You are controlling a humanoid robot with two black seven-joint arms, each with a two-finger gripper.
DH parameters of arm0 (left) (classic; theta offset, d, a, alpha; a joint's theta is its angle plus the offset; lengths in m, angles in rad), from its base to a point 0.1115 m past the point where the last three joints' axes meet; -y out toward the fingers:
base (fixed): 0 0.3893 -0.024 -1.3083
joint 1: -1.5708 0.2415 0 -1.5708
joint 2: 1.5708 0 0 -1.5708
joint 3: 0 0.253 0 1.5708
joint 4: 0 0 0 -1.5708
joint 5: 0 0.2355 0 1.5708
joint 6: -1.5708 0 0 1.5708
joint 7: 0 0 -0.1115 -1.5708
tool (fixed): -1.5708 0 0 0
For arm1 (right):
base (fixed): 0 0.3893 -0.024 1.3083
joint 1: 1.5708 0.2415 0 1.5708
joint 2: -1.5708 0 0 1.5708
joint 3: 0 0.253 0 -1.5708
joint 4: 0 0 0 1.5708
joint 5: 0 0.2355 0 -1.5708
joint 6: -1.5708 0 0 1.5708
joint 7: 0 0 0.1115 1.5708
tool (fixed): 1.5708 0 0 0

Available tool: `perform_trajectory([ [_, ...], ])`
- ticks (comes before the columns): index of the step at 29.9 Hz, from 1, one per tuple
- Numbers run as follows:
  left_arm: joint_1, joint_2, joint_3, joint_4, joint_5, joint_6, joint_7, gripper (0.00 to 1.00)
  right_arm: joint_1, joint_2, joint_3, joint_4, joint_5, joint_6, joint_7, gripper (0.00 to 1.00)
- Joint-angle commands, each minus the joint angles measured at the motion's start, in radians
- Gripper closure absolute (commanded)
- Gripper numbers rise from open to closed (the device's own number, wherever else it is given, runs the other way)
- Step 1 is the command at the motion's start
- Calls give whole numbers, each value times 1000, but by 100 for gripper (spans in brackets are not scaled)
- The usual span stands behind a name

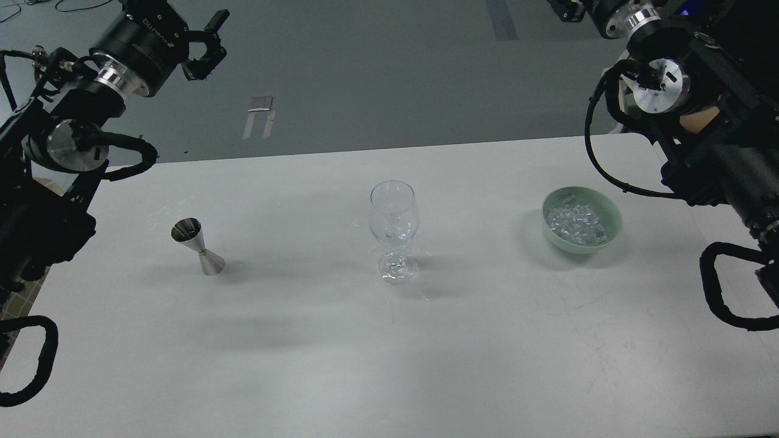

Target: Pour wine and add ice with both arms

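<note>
**Both arms raised, glass and ice waiting on the table**

Your left gripper [204, 45] hangs at the 10 o'clock corner, above the far edge of the white table [389, 365], its two black fingers spread apart and holding nothing. Your right gripper is cut off by the top edge at 1 o'clock, so you cannot tell how its fingers stand; only the right arm [700, 121], with its silver ring joints and looped black cables, shows there.

At the centre of the table stands the wine glass [394, 231], upright, clear and stemmed; whether any liquid lies in its bowl cannot be made out. Toward 3 o'clock from the glass, well apart from it, sits a pale green bowl [611, 213] heaped with the ice [575, 222], small glassy cubes that glint. Toward 9 o'clock, also well apart, a steel hourglass-shaped jigger [198, 246] stands upright, open end up.
</note>
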Motion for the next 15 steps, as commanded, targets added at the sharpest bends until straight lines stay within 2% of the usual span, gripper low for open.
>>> perform_trajectory([
  [1, 18, -11, -17, 18, -7, 0, -1, 1, -3, 5, 9, -1, 2, -8, 6, 0],
  [7, 20, -19, -34, 55, -6, -5, 10, 2, 0, 6, 0, -1, 3, -6, -11, 0],
  [15, 32, -8, -44, 50, -13, -17, -22, 1, -13, 43, -3, -4, -3, 3, -5, 0],
])
